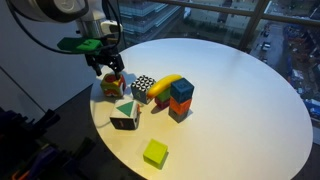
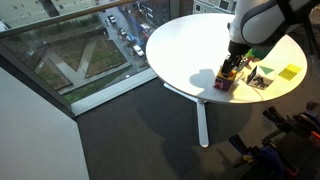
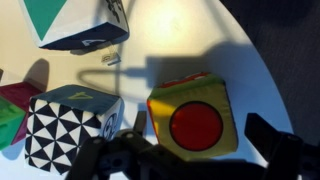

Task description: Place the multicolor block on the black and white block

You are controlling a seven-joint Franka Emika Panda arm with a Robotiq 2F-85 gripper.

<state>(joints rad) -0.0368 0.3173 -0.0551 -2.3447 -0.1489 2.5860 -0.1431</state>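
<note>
The multicolor block [image 3: 195, 118], yellow with a red disc on top, sits on the white table near its edge. It shows in both exterior views [image 1: 112, 86] [image 2: 226, 80]. My gripper [image 3: 205, 135] is open and is above it, with the fingers higher than its top. It comes down from above in both exterior views [image 1: 108, 68] [image 2: 233, 64]. The black and white block [image 3: 68, 128] stands on the table close beside the multicolor block, and also shows in an exterior view [image 1: 144, 88].
A white-black cube with a green triangle [image 3: 72, 22] [image 1: 125, 115] stands close by. A yellow curved piece [image 1: 170, 82], a teal-and-orange stack [image 1: 181, 98] and a lime block [image 1: 155, 152] lie on the round table [image 1: 240, 110]. The table edge is near the gripper.
</note>
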